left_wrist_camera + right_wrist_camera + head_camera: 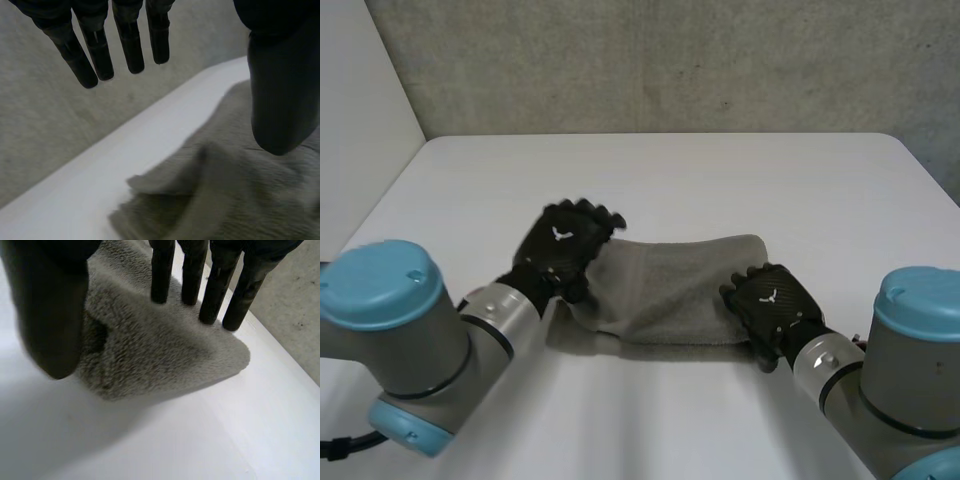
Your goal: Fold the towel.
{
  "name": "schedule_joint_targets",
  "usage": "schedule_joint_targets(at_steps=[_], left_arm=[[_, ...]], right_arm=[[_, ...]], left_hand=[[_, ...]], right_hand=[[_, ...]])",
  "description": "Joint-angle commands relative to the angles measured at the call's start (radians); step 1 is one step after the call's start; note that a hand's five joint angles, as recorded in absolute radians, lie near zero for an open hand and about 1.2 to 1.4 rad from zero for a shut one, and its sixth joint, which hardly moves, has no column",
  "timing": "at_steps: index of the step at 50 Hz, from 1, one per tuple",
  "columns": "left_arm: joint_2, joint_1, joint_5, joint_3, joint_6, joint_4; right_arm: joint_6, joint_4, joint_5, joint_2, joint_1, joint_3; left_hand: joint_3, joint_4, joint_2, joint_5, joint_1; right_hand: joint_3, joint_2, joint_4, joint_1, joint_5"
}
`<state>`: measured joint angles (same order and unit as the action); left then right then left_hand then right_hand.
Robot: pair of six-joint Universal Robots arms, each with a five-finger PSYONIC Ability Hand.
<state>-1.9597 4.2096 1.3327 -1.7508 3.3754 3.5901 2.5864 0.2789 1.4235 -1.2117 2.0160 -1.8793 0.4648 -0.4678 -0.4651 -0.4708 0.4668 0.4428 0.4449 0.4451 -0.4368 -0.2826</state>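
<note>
as left hand (563, 247) and right hand (772, 305) sit straight-fingered, unclamped, at the towel (670, 285) ends, grasp looks pending; next likely needs pinching corners

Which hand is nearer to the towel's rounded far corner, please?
Right. The right hand is just short of that corner; the left hand is at the opposite end of the towel.
</note>
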Motion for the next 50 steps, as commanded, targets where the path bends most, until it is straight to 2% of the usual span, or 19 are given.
schedule_joint_targets(at_steps=[1,6,9,11,20,32,34,35,36,42,48,50], left_arm=[[-0.047,-0.013,0.008,-0.003,0.025,-0.057],[-0.068,-0.011,0.010,-0.003,0.044,-0.062],[-0.076,-0.011,0.010,-0.009,0.065,-0.065],[-0.077,-0.011,0.013,-0.019,0.082,-0.086],[-0.053,-0.026,0.068,-0.064,0.090,-0.200],[0.033,-0.025,0.088,-0.159,0.088,-0.220],[0.041,-0.026,0.088,-0.173,0.087,-0.221],[0.048,-0.026,0.086,-0.185,0.082,-0.221],[0.057,-0.026,0.083,-0.197,0.079,-0.223],[0.108,-0.033,0.082,-0.234,0.076,-0.228],[0.234,-0.022,0.080,-0.222,0.073,-0.232],[0.266,-0.016,0.082,-0.211,0.071,-0.231]], right_arm=[[0.000,0.014,0.002,0.015,0.003,0.002],[-0.002,0.020,0.011,0.020,-0.006,-0.001],[-0.002,0.020,0.012,0.020,-0.016,-0.003],[-0.002,0.019,0.015,0.014,-0.046,-0.012],[-0.003,0.010,0.022,0.014,-0.088,-0.020],[-0.003,0.009,0.020,0.009,-0.088,-0.030],[-0.005,0.009,0.021,0.009,-0.089,-0.030],[-0.005,0.009,0.022,0.009,-0.089,-0.030],[-0.005,0.011,0.023,0.011,-0.089,-0.029],[-0.023,0.006,0.026,-0.012,-0.091,-0.004],[-0.040,0.008,0.022,-0.052,-0.068,0.078],[-0.061,0.002,0.008,-0.060,0.014,0.158]], left_hand=[[0.101,-0.098,-0.101,0.080,0.099],[0.148,-0.145,-0.148,0.033,0.146],[0.160,-0.157,-0.159,0.021,0.158],[0.244,-0.241,-0.244,-0.064,0.242],[0.277,-0.274,-0.277,-0.097,0.275],[0.271,-0.268,-0.271,-0.091,0.269],[0.271,-0.268,-0.271,-0.091,0.269],[0.268,-0.265,-0.268,-0.088,0.266],[0.265,-0.262,-0.265,-0.085,0.263],[0.251,-0.248,-0.250,-0.070,0.249],[0.204,-0.201,-0.204,-0.023,0.202],[0.169,-0.166,-0.168,0.012,0.166]], right_hand=[[0.232,0.230,0.230,-0.238,-0.218],[0.478,0.476,0.476,-0.484,-0.464],[0.508,0.506,0.506,-0.514,-0.494],[0.555,0.553,0.553,-0.561,-0.541],[0.538,0.536,0.535,-0.544,-0.523],[0.596,0.594,0.594,-0.602,-0.582],[0.801,0.799,0.798,-0.807,-0.786],[0.802,0.800,0.800,-0.808,-0.788],[0.952,0.950,0.950,-0.958,-0.938],[0.953,0.951,0.951,-0.959,-0.939],[0.953,0.951,0.951,-0.959,-0.939],[0.953,0.951,0.951,-0.959,-0.939]])
